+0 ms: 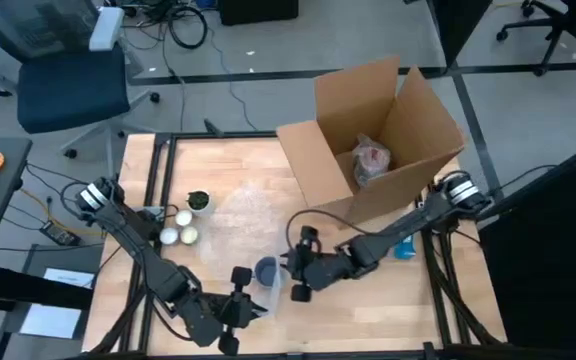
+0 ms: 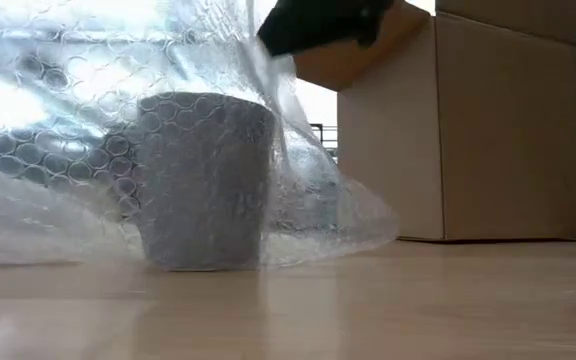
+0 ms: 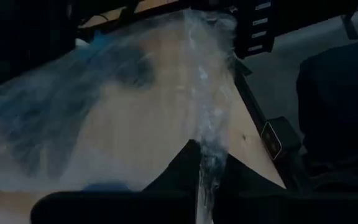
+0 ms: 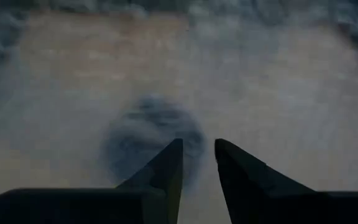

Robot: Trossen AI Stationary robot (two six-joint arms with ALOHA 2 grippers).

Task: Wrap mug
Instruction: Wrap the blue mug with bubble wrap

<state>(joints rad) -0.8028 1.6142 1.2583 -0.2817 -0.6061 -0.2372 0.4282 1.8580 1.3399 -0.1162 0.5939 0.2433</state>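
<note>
A grey mug (image 2: 203, 180) stands upright on its base on the wooden table (image 1: 218, 170), near the front middle (image 1: 266, 268). A clear sheet of bubble wrap (image 2: 78, 110) is draped over and around it. My left gripper (image 1: 240, 300) is at the near side of the mug, shut on the wrap (image 3: 207, 168). My right gripper (image 1: 298, 268) is just right of the mug and above it (image 2: 318, 25), its fingers (image 4: 166, 168) nearly together, with the wrap rising up to it. Through the wrap, the right wrist view shows the mug as a dark blur (image 4: 151, 143). My left gripper pinches a gathered, bunched part of the bubble wrap (image 3: 209, 149) between its two fingers, coming low from the table's near side. The wrap fans out from the fingers toward the mug. My right gripper is slightly open and empty above the wrap, right of the mug. The sheet is below it, its lower part lying on the table (image 2: 348, 235). The wrap itself is hazy in its wrist view.
An open cardboard box (image 1: 378, 140) stands at the back right with a wrapped item (image 1: 371, 160) inside. Small cups and a dark bowl (image 1: 190, 215) sit left of the wrap. A blue object (image 1: 405, 248) lies near the right arm.
</note>
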